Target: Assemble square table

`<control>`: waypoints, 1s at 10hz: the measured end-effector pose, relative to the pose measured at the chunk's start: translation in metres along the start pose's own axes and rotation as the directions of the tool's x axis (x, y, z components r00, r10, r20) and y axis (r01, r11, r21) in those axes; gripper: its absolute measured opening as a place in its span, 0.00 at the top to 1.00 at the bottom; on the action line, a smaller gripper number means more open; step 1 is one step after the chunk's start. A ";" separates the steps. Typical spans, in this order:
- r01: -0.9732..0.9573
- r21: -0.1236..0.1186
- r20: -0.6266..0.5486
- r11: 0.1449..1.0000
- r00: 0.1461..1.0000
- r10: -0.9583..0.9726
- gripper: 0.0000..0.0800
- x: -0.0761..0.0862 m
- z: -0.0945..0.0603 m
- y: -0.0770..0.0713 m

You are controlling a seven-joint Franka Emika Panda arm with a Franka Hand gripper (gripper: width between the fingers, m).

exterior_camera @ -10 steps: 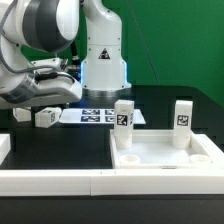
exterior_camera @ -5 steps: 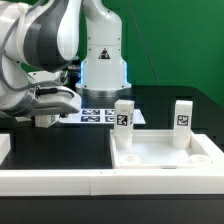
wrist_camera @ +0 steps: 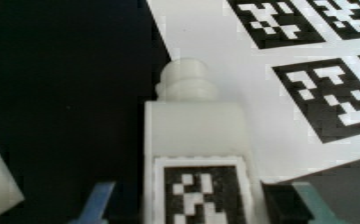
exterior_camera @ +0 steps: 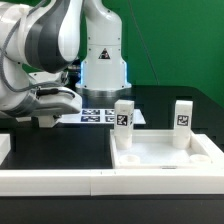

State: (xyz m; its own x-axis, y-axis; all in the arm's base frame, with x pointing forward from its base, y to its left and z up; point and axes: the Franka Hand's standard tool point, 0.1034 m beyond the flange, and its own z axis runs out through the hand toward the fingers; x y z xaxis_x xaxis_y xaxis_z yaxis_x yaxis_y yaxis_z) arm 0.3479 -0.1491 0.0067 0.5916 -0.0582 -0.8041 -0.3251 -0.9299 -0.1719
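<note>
Pincer (wrist_camera: 203, 205): open, its fingers (wrist_camera: 102, 200) on either side of the lying leg (wrist_camera: 195, 140), with narrow gaps.
Lying leg: flat, at the marker board (wrist_camera: 248, 70) edge.
Table top (exterior_camera: 160, 152): well apart, holding two upright legs (exterior_camera: 123, 117).

Wrist view: leg (wrist_camera: 198, 140) runs off the frame edge. Gripper (wrist_camera: 203, 205) fingers (wrist_camera: 102, 203) blurred and cropped; contact with leg unclear. Exterior view: gripper visible and that leg partly hidden behind it.
</note>
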 end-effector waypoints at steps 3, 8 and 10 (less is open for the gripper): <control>0.000 0.000 0.000 1.000 1.000 0.000 0.64 0.000 0.000 0.000; 0.047 0.021 0.021 0.999 0.999 -0.047 0.64 -0.025 -0.033 -0.020; 0.056 0.024 0.020 0.998 0.998 -0.056 0.64 -0.047 -0.062 -0.045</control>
State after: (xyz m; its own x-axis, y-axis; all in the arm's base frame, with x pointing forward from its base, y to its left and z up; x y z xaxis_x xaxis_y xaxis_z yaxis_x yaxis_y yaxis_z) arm 0.3808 -0.1267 0.0872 0.5943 0.0013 -0.8042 -0.3096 -0.9226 -0.2302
